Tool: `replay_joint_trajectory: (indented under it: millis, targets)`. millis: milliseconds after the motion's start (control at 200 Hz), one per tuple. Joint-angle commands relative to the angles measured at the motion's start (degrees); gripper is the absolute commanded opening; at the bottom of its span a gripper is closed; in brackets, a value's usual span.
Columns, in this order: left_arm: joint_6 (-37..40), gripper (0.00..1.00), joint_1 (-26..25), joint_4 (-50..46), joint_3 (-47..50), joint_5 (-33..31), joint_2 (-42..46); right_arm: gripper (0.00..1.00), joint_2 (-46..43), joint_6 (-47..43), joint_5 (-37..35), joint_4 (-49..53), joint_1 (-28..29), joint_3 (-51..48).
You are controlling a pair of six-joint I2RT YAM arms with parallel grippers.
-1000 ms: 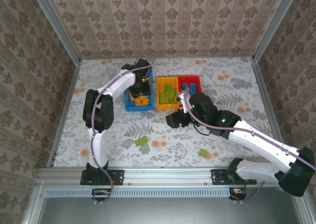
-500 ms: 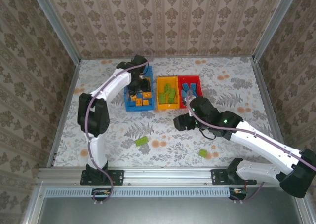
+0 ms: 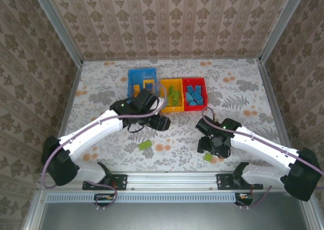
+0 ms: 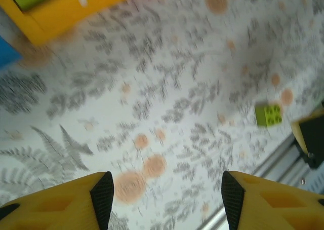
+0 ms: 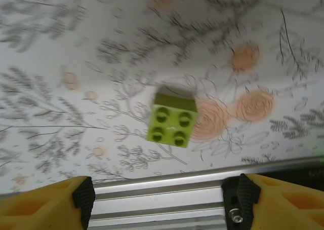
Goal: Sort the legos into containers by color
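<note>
Right gripper spread wide, empty — a lime green four-stud brick lies just ahead, centred before its jaws. Left gripper also released, holding nothing — the same lime brick ahead-right, yellow bin ahead-left.

Bright, even light with soft shadows; both wrist views motion-blurred, the green lego soft-edged.

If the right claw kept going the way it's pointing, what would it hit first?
Most likely the lime green brick on the table, straight ahead of the right gripper, centred between its open jaws, though depth is unclear.
</note>
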State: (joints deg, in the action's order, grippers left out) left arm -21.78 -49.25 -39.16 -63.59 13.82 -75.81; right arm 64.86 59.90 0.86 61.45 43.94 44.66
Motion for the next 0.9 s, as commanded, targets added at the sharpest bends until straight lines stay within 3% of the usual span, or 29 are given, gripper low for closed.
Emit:
replay_joint_trajectory:
  millis: [0,135,300,570,755,895]
  targets:
    - [-0.1,0.61,-1.7,4.7,3.4,2.1,4.6,0.78,1.9,7.3,3.1,-3.7,-0.7,-2.5]
    - [-0.5,0.60,-3.2,4.5,4.3,1.2,6.0,0.76,3.2,9.3,3.5,-7.1,-2.5,-6.0]
    - [-0.5,0.60,-3.8,4.6,3.2,-0.2,5.6,0.66,3.6,10.2,5.8,-13.8,-6.4,-10.7]
    - [-0.9,0.59,-4.3,4.2,3.0,-0.9,5.4,0.58,6.6,10.0,8.0,-18.3,-7.8,-12.6]
    - [-1.0,0.58,-4.4,4.2,2.2,-1.3,5.3,0.37,5.4,9.5,7.9,-19.1,-8.9,-13.2]
    - [-2.0,0.58,-4.3,3.4,0.6,-3.7,5.8,0.22,4.1,5.6,3.7,-16.5,-7.8,-7.3]
